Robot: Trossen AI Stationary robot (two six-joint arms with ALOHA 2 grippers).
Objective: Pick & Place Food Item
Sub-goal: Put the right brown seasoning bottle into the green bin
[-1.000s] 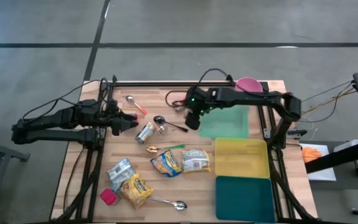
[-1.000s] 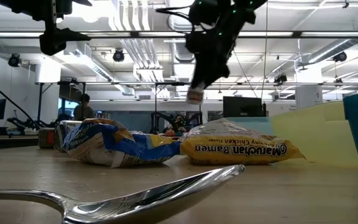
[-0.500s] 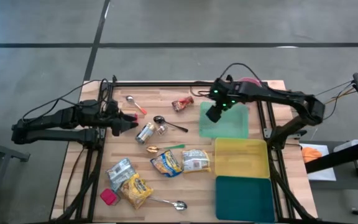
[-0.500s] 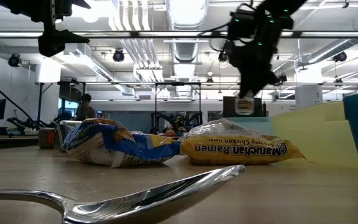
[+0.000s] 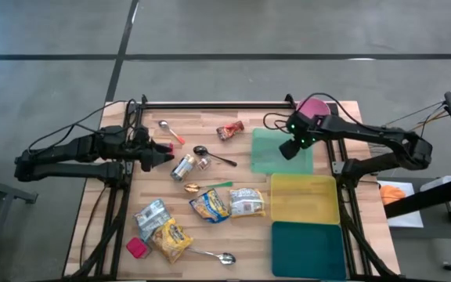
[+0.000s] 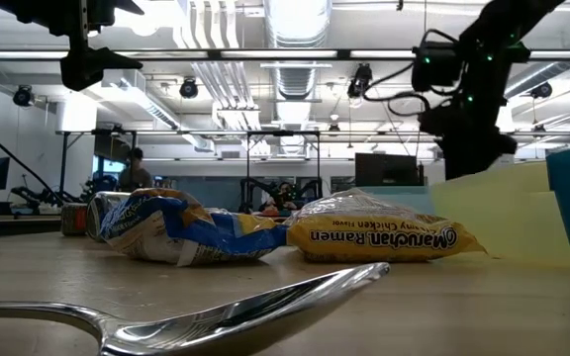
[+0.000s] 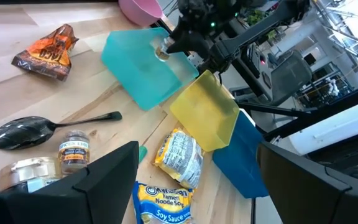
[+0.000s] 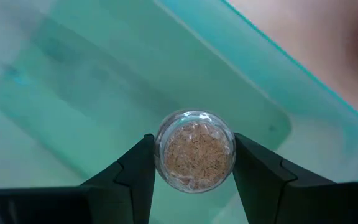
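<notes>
A: Since a second ago the right gripper point(image 5: 289, 149) has swung from the middle of the table, beside the black spoon point(image 5: 204, 152), rightward to a spot above the pale green bin point(image 5: 304, 160), and the little jar point(image 8: 194, 150) has gone with it.

B: So the carry looks nearly done?

A: I'd judge so. The right wrist view looks down past the jar straight into the bin's floor, so what seems left is lowering and letting go. It isn't set down yet: the low view shows the gripper hanging clear of the table, far behind the ramen packet point(image 6: 379, 237).

B: And the grip itself?

A: The two dark fingers point(image 8: 135, 171) press on opposite sides of the jar, pinched on it, not splayed. The jar hangs between them, bottom end facing the camera.

B: What does it look like?

A: Small, round, clear glass, filled with fine tan-brown grains, probably a spice or seasoning. Its lid is hidden from view.

B: The other arm?

A: The left gripper point(image 5: 161, 151) waits at the left side of the table, fingers spread wide with nothing between them, just left of the tin can point(image 5: 182, 167) and a second small spice jar point(image 7: 74, 147).

B: Any risk?

A: Smooth glass could slip in a side pinch; a low release seems wise.
</notes>
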